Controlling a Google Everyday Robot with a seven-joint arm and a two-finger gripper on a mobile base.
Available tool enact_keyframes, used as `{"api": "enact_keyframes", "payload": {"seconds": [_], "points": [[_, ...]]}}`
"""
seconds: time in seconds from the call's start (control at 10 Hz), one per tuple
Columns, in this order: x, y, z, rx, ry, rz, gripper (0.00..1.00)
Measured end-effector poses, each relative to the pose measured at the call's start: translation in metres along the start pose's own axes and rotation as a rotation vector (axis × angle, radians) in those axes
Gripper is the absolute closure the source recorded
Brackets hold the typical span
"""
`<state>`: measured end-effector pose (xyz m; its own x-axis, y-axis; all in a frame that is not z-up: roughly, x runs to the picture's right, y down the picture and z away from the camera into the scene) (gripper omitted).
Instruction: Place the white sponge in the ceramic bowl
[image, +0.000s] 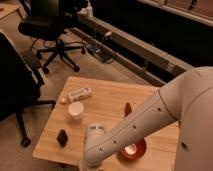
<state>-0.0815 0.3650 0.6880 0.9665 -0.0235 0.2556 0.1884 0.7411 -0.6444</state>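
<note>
The ceramic bowl (134, 150), glossy red-brown with a pale centre, sits on the wooden table (107, 97) near its front right, partly covered by my white arm (150, 117). The arm reaches from the right down to the table's front edge. My gripper (86, 165) is at the bottom edge of the view, below the wrist and left of the bowl, mostly cut off. The white sponge is not in view; it may be hidden by the arm or the gripper.
A small white cup (76, 110), a white printed packet (80, 93), a small pale round object (63, 100), a black block (62, 137) and a slim red object (128, 109) lie on the table. Office chairs (50, 30) stand behind and left.
</note>
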Motion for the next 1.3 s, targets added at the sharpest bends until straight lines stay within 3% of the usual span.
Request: {"api": "enact_keyframes", "payload": {"seconds": [0.2, 0.6, 1.3], "points": [[-0.002, -0.003, 0.006, 0.007, 0.014, -0.019, 0.35], [-0.009, -0.018, -0.002, 0.064, 0.006, -0.021, 0.35], [-0.005, -0.013, 0.004, 0.066, 0.019, -0.023, 0.35]]}}
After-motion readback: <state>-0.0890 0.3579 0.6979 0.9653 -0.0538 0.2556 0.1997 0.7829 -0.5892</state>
